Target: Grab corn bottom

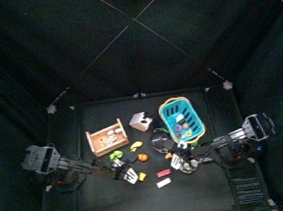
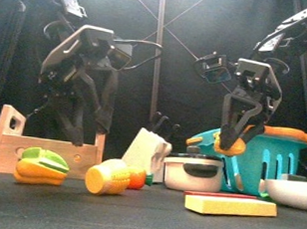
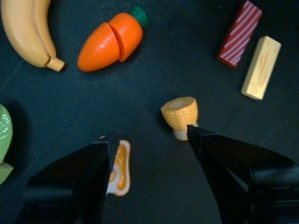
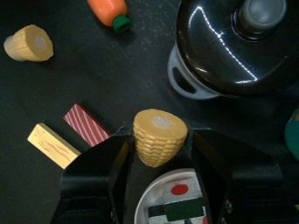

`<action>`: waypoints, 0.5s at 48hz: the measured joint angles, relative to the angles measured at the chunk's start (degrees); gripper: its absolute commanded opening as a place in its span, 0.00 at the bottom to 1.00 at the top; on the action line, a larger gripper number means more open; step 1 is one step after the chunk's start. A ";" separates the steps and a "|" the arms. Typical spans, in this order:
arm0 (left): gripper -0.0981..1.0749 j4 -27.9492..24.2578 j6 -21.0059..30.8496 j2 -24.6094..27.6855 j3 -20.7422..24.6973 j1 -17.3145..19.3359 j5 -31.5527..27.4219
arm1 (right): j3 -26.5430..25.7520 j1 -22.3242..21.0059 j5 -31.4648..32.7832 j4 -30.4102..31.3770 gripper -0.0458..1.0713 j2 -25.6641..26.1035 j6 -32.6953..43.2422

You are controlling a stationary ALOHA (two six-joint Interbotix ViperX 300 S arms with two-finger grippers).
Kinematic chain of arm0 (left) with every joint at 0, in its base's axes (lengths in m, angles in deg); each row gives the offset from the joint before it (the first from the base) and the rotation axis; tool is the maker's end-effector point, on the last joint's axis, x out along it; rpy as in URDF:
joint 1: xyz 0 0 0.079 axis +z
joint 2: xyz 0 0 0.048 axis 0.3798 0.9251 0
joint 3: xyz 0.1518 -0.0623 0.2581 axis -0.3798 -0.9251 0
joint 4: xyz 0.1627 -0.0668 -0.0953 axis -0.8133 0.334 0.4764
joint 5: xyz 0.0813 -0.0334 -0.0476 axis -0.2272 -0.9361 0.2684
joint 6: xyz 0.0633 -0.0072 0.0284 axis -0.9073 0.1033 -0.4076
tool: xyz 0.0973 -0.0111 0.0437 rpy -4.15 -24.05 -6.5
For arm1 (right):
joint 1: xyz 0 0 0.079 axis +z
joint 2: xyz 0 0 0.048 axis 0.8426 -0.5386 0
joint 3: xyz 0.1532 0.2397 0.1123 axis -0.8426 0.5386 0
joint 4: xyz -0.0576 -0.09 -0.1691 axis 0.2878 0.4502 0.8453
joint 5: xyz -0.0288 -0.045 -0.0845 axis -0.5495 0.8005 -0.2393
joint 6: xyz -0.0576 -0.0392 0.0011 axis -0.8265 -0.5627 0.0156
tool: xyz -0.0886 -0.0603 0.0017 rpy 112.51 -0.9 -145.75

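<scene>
The corn bottom [image 3: 180, 115] is a stubby yellow cone lying on the black table; it also shows in the right wrist view [image 4: 28, 43] and the front view [image 2: 108, 176]. My left gripper [image 3: 149, 140] hovers open just above it, with the piece near one fingertip and nothing between the jaws. My right gripper [image 4: 160, 147] is shut on a separate kerneled corn piece [image 4: 160, 134] and holds it above the table [image 2: 231, 144].
Around the corn bottom lie a banana [image 3: 30, 35], a carrot [image 3: 111, 44], a striped bacon strip [image 3: 239, 35] and a cream block [image 3: 261, 67]. A silver pot [image 4: 239, 44], a teal basket [image 2: 262, 160] and a wooden box [image 2: 20, 146] stand nearby.
</scene>
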 measured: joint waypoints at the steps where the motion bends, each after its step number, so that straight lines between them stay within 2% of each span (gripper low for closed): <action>1: 0.91 -1.49 2.02 0.62 0.09 -0.26 0.00 | 0.00 0.00 0.00 0.00 0.63 0.00 0.00; 6: 0.91 -7.29 10.46 3.16 0.35 -1.41 0.00 | 0.18 -0.09 0.00 0.00 0.63 0.09 0.00; 11: 0.91 -10.55 15.82 5.36 1.14 -2.64 0.09 | 0.35 -0.09 0.00 -0.09 0.63 0.26 0.00; 16: 0.91 -11.87 17.84 5.89 2.37 -3.96 0.00 | 0.62 -0.09 0.00 -0.18 0.63 0.35 0.00; 24: 0.91 -11.60 18.11 6.33 4.04 -4.92 0.26 | 0.62 -0.09 0.00 -0.26 0.63 0.26 0.00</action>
